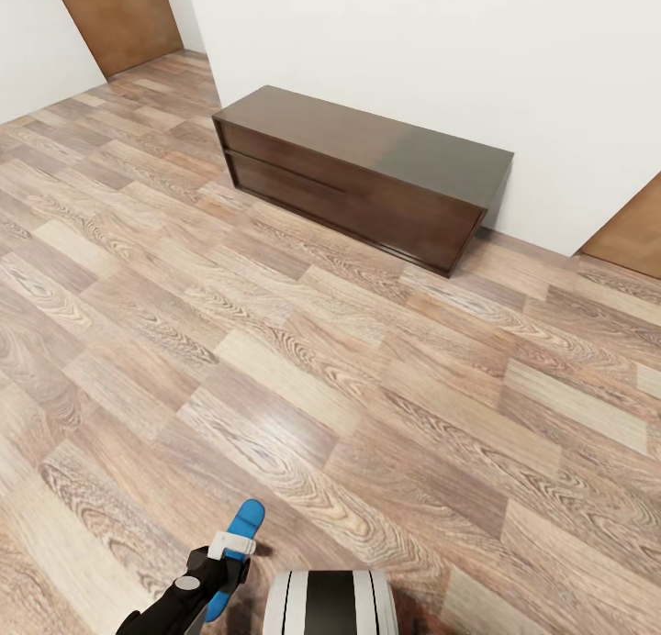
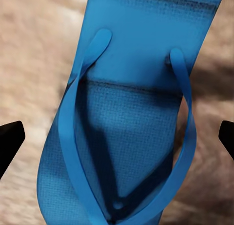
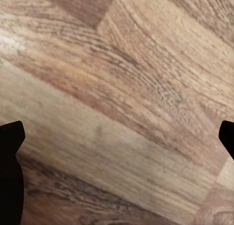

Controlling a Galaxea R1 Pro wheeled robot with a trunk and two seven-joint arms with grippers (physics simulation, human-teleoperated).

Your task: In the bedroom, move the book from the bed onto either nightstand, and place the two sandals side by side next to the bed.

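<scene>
Left claw (image 1: 223,575) is open around one blue sandal (image 2: 131,117) low over the wood-plank floor (image 1: 367,415), a long dark bench (image 1: 363,174) is sitting ahead against the white wall (image 1: 441,66), and the right claw (image 3: 117,137) is gaping wide.

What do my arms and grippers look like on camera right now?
In the head view the left arm is black and glossy with a small grey round joint cap, ending in a white bracket near the left gripper. In both wrist views the fingertips are plain black wedges at the picture's edges. No cables or markings show.
</scene>
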